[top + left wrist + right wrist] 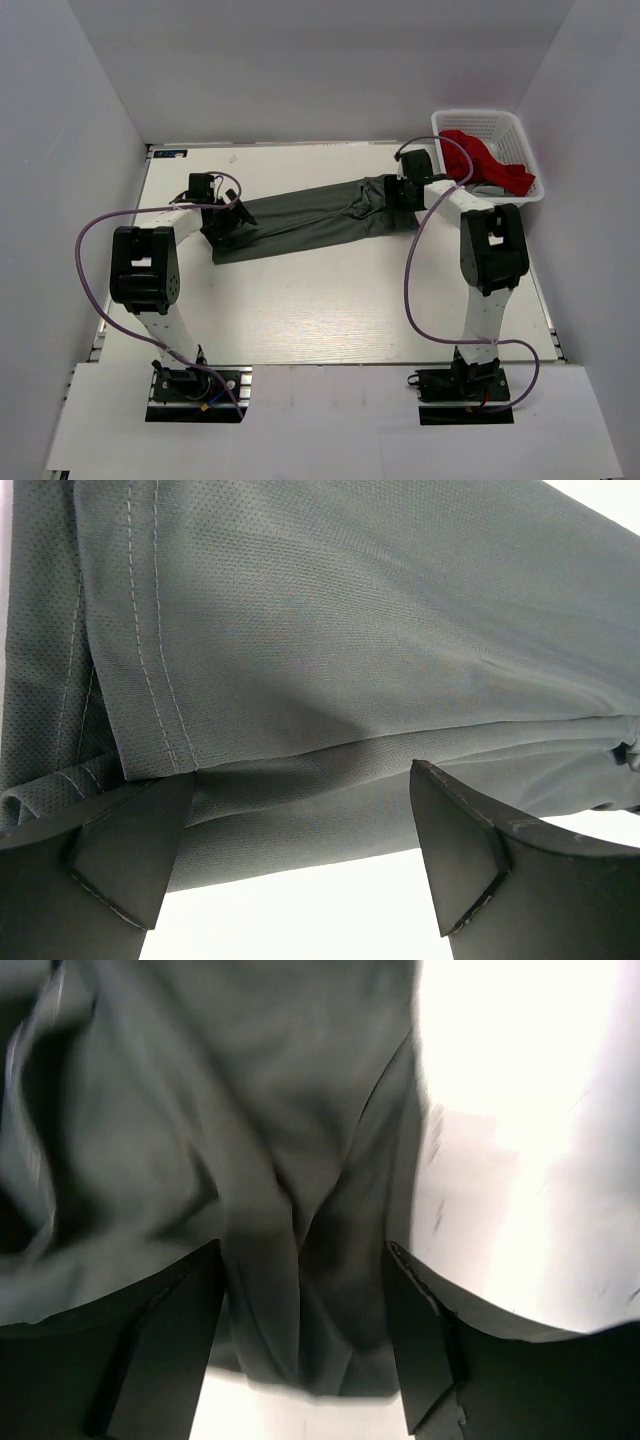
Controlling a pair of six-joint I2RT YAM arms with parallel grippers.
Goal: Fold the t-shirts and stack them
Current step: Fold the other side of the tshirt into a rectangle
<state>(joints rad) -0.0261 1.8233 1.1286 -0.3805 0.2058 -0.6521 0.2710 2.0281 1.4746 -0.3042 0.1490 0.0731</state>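
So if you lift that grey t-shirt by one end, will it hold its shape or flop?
Probably floppy: the grey t-shirt lies in soft creases and bunches at one end. Its thin, fine-mesh weave suggests it is light. Pushed, it would likely wrinkle rather than slide whole.

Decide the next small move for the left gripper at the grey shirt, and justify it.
Probably close the left gripper on the stitched edge of the dark olive-grey t-shirt: the jaws stand open astride it, and the cloth lies bunched in a long strip.
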